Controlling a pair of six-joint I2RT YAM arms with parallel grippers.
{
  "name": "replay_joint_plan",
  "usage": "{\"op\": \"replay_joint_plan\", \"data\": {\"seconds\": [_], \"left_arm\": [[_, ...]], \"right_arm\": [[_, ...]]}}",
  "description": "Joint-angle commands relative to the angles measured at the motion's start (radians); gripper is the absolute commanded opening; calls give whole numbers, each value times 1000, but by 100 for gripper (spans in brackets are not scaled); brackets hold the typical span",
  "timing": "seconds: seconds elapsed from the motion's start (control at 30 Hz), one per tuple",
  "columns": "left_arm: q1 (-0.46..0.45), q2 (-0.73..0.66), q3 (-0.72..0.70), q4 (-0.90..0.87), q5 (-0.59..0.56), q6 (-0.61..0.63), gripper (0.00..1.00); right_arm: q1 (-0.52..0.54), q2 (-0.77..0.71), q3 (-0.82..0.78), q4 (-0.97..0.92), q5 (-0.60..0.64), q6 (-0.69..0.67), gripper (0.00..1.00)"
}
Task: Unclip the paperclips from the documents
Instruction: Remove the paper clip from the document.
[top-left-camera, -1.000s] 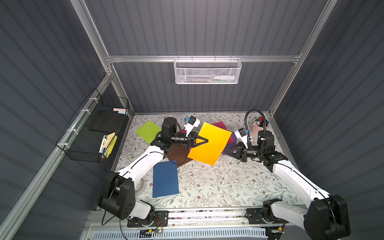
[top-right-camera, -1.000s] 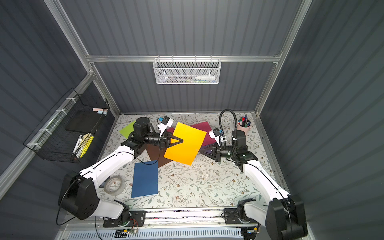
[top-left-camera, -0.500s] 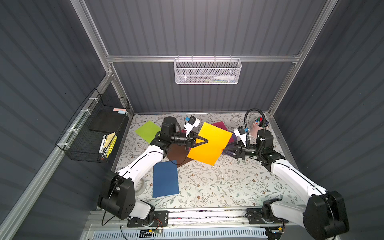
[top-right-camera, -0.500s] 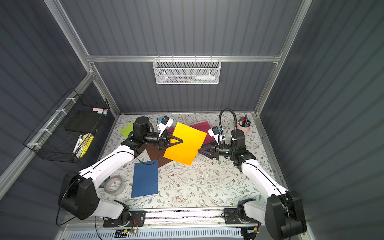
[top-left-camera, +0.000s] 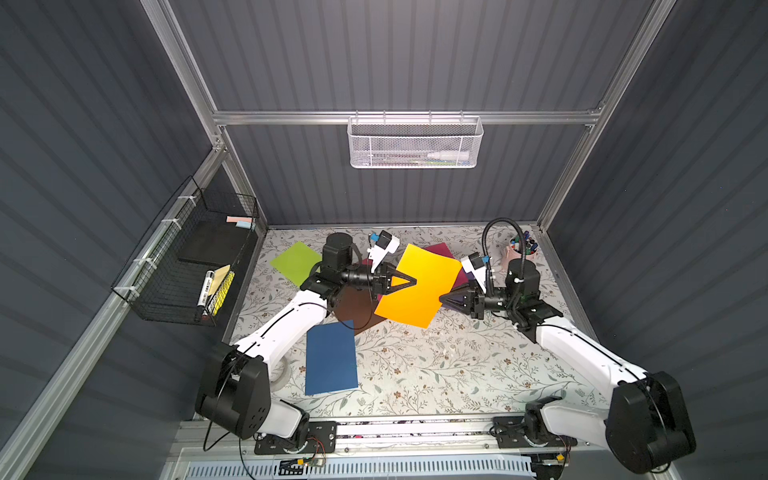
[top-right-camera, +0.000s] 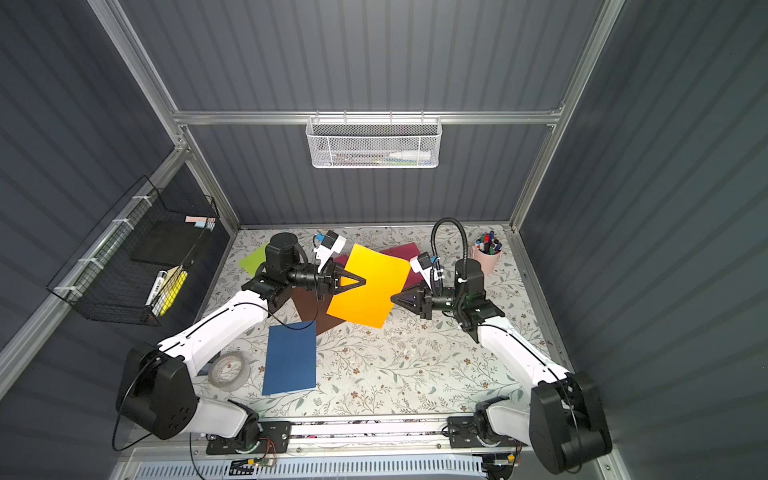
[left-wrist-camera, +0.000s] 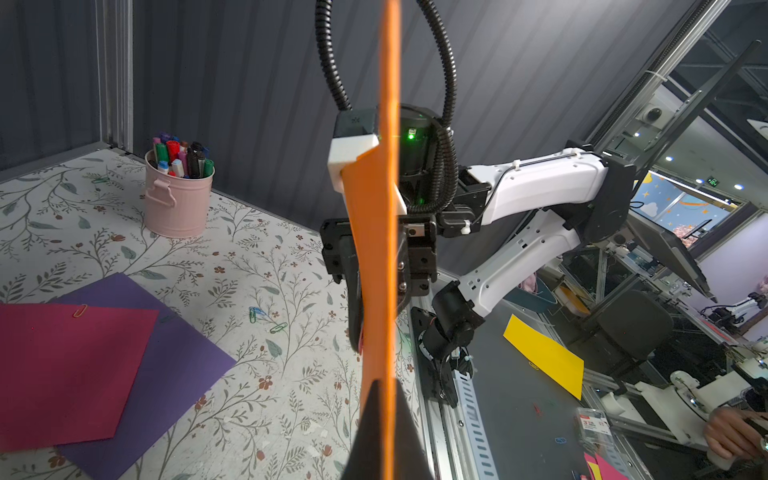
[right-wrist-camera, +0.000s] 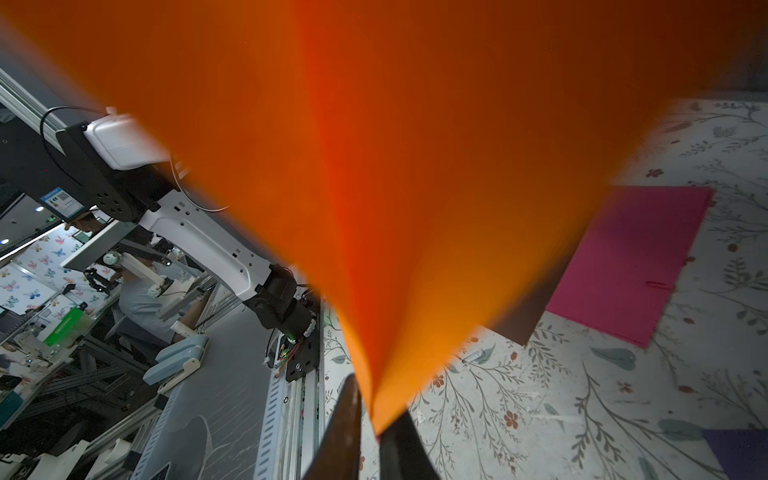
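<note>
Left fingers (left-wrist-camera: 368, 449) are clamped on the orange sheet (top-left-camera: 419, 291), keeping it lifted above the brown sheet (top-left-camera: 353, 305). Right fingers (right-wrist-camera: 338, 436) pinch its far edge, probably to slide off a clip, which I cannot see.

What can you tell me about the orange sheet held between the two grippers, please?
The orange sheet is a plain rectangle of thin paper with no visible print, and it looks yellow-orange in both top views. It hangs clear of the floral table, tilted, above the brown sheet. The left gripper is shut on one edge and the right gripper pinches the opposite edge near a corner. In the left wrist view it shows edge-on and slightly curled.
</note>
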Motion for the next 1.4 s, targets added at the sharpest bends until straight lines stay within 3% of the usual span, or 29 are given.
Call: {"op": "replay_joint_plan", "data": {"seconds": [0.0, 0.2, 0.3, 0.4, 0.53, 0.77, 1.37], "left_arm": [[5, -8, 21, -2, 1, 1, 0], [7, -7, 25, 3, -3, -4, 0], [8, -8, 25, 12, -5, -12, 0], [8, -12, 23, 18, -8, -18, 0], [10, -11, 23, 18, -7, -21, 0], [13, -7, 30, 16, -4, -23, 0], [34, 11, 79, -115, -51, 73, 0]], "right_arm": [[-1, -46, -24, 6, 39, -11, 12], [-1, -38, -25, 7, 3, 4, 1], [-1, -35, -28, 7, 1, 8, 4], [-1, -39, -33, 10, 9, 12, 15], [-1, -41, -42, 13, 12, 15, 14], [-1, -57, -53, 8, 36, 11, 0], [-25, -93, -39, -141, 50, -84, 3]]}}
